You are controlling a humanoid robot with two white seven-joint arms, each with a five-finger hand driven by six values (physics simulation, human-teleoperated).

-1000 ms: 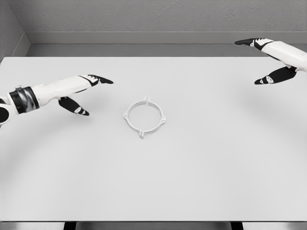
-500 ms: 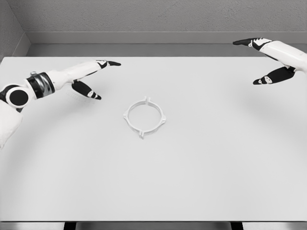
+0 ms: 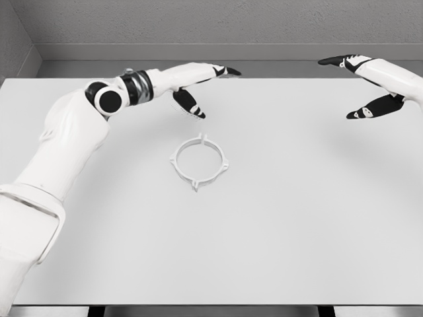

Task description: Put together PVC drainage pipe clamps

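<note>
A white ring-shaped pipe clamp (image 3: 199, 160) with small tabs around its rim lies flat near the middle of the white table (image 3: 277, 224). My left hand (image 3: 206, 87) reaches over the table's far part, above and just behind the clamp, fingers spread and holding nothing. My right hand (image 3: 358, 84) hovers at the far right near the table's back edge, well away from the clamp, with fingers apart and nothing in them.
A grey wall (image 3: 218, 23) and a low ledge run behind the table. The table's front edge runs along the bottom of the view, with dark legs showing beneath it.
My left arm has swung right and towards the back, from the table's left side to a spot above the clamp. The right hand has barely shifted. The clamp has not moved.
</note>
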